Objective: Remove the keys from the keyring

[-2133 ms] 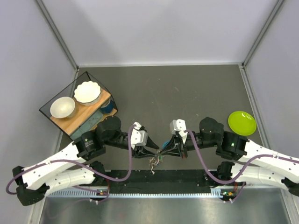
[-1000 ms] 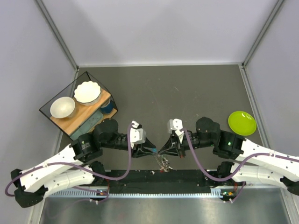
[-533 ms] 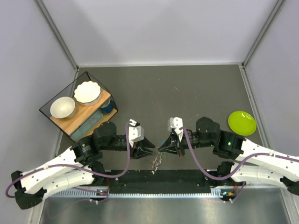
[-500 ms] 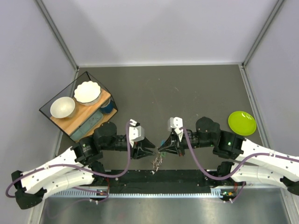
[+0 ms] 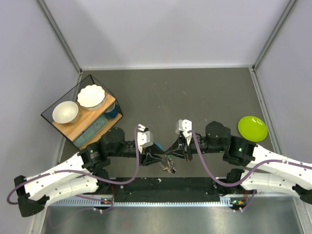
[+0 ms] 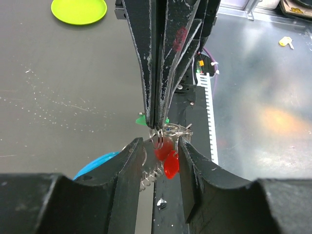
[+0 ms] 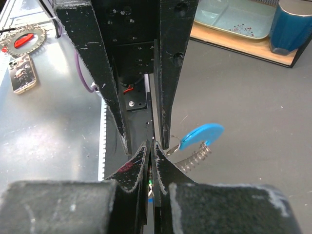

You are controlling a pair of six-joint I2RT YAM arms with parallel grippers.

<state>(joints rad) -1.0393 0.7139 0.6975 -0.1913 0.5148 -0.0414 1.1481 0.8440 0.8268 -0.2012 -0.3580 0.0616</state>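
The keys (image 5: 169,165) hang in a small bunch between my two grippers, near the front edge. My right gripper (image 5: 168,152) is shut on the thin keyring (image 6: 170,129) and holds the bunch above the table. In the left wrist view, red key heads (image 6: 165,152) hang between the spread fingers of my left gripper (image 6: 161,144), a green head (image 6: 141,119) peeks behind, and a blue head (image 6: 97,163) sits to the left. In the right wrist view my right gripper (image 7: 152,145) is pinched shut, and the blue-headed key (image 7: 202,135) hangs from a ring to its right. My left gripper (image 5: 158,157) is open.
A black-framed wooden rack (image 5: 80,122) with two white bowls (image 5: 65,111) and a blue cup (image 5: 112,111) stands at the left. A lime-green plate (image 5: 252,128) lies at the right. A black strip (image 5: 170,187) and a metal ledge run along the near edge.
My left gripper has barely moved and is still beside the right gripper, its open fingers now around the hanging red keys. The right gripper still holds the ring in much the same place.
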